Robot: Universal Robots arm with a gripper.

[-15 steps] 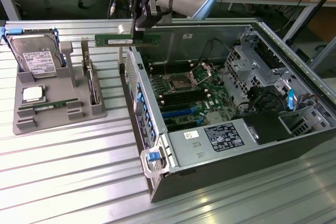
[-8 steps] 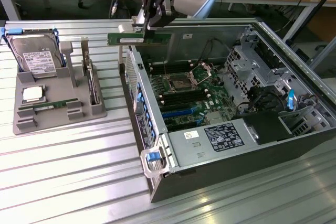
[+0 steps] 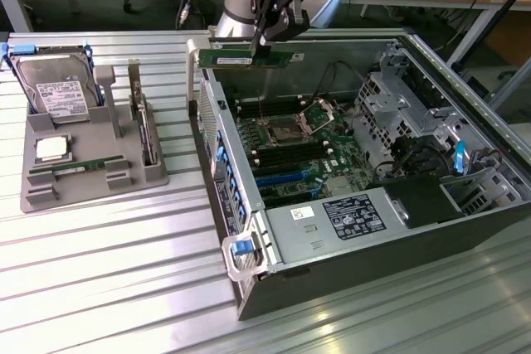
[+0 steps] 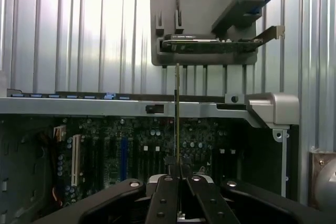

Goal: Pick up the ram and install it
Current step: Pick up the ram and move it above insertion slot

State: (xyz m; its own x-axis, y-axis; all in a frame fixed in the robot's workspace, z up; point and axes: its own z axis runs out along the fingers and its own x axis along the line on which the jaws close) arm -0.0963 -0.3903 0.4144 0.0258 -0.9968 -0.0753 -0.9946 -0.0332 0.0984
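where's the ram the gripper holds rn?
Exterior view: the ram hangs level in the shut gripper, over the open computer case at its far corner on the exterior view's left, the side toward the gray parts tray.

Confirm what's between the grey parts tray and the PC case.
Only a bare strip of ribbed metal table separates the grey parts tray from the PC case, seen in the exterior view.
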